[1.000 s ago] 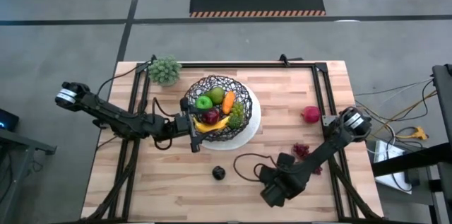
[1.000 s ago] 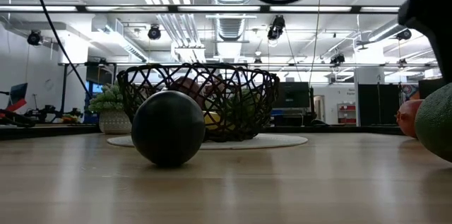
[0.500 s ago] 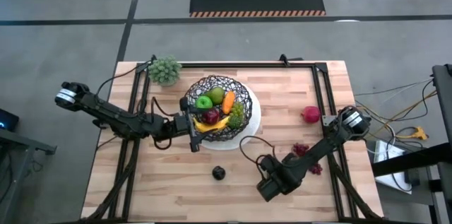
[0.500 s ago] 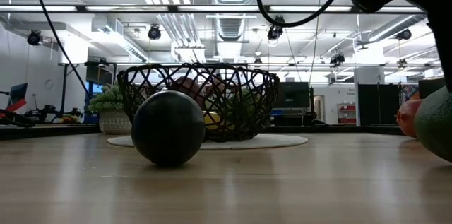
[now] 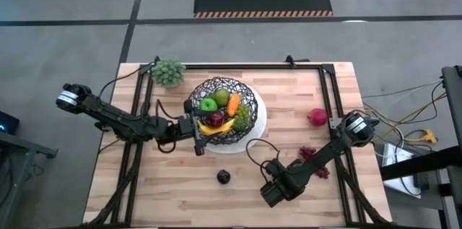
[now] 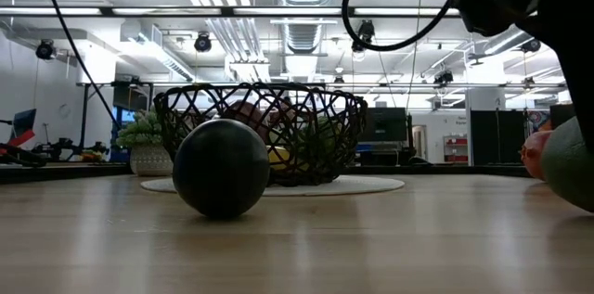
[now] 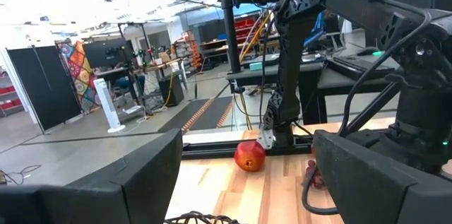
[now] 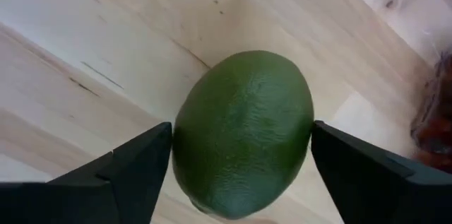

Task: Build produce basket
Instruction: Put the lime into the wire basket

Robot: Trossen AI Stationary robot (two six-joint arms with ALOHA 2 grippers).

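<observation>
**Avocado Flanked by Right Gripper; Basket Partly Filled**

Where the wooden table [image 5: 173, 186] is seen from above, the basket [image 5: 220, 79] is found a little above and left of the frame's centre, set on a white plate [image 5: 258, 124]. A green apple [image 5: 208, 103], a carrot [image 5: 233, 104] and a banana [image 5: 216, 128] can be made out inside it. The left gripper [image 5: 196, 134] is held just beside the basket's lower left rim; in its wrist view the fingers [image 7: 106, 181] are seen spread wide with nothing between them.

The right gripper [image 5: 271, 191] is placed at the lower centre-right of the high view, low over the table. In the right wrist view the avocado [image 8: 244, 132] is seen lying on the wood between the two fingers [image 8: 120, 174], which are spread wide and brought right up to its sides; whether it is pressed by them cannot be told.

A dark plum [image 5: 224, 177] is left on the table below the basket, to the left of the right gripper. Dark red grapes [image 5: 310, 155] lie at the lower right, and a pomegranate [image 5: 317, 117] above them, near the right edge. A pale green leafy cluster [image 5: 168, 71] is seen at the table's upper left.
</observation>
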